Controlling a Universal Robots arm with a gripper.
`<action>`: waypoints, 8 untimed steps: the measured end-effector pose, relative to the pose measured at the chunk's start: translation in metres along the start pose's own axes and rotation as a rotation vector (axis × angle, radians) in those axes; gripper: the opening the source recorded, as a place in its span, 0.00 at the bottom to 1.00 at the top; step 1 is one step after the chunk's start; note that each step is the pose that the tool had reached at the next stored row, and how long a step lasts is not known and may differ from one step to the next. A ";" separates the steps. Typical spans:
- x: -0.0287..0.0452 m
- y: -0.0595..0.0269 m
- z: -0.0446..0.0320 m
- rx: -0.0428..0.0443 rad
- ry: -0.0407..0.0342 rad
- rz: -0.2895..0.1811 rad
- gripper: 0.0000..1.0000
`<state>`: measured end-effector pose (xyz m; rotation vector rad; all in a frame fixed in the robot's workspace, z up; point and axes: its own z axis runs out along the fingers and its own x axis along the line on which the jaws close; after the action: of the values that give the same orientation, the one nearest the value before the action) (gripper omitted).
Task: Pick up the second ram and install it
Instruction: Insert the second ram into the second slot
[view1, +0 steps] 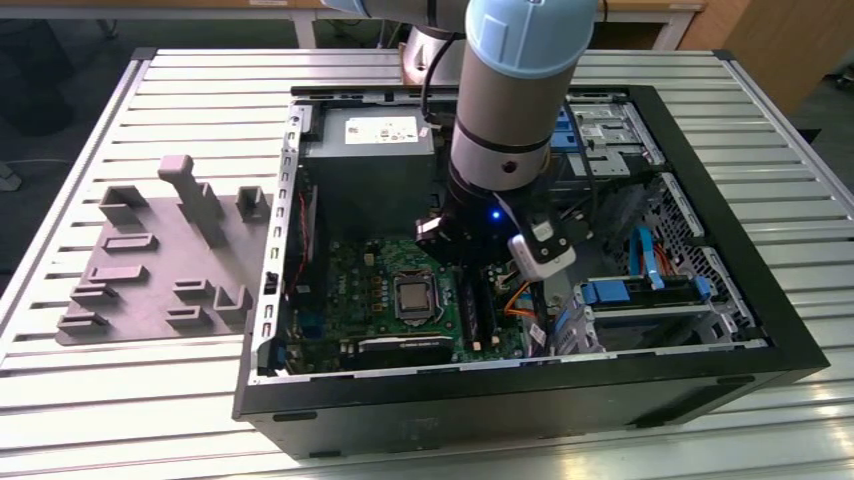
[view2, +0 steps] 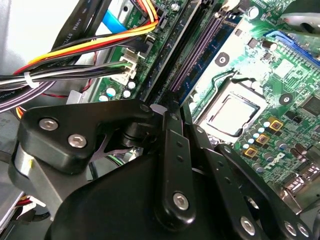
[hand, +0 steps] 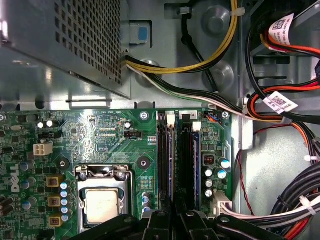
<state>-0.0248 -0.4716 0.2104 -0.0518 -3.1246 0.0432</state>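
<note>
Because the end effector (view1: 470, 262) hangs low inside the open computer case (view1: 747, 280), I place it right over the motherboard's memory slots (hand: 165, 155). The second ram (hand: 196, 165) appears seated on edge in a slot there, though I cannot tell whether the end effector grips it.

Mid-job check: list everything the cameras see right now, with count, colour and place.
table: one, silver slats, under everything
holder tray: one, grey, exterior view's left of the case
computer case: one, black, open, mid-table
power supply: one, grey, inside the case
motherboard: one, green, case floor
processor: one, silver, in its socket
memory slots: several, black, beside the processor
memory sticks: two seen, dark with blue-green marks, standing in slots
cable bundles: several, red, black, yellow, beside the board
arm: one, pale blue and grey, reaching into the case
gripper: one, black, at the slots
</note>
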 end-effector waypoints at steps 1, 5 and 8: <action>-0.0001 0.0000 0.0000 0.0006 0.0001 -0.001 0.14; -0.0002 0.0001 0.0000 0.0008 0.0001 -0.005 0.14; -0.0003 0.0004 0.0000 0.0008 0.0000 -0.007 0.14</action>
<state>-0.0244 -0.4712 0.2104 -0.0413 -3.1247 0.0444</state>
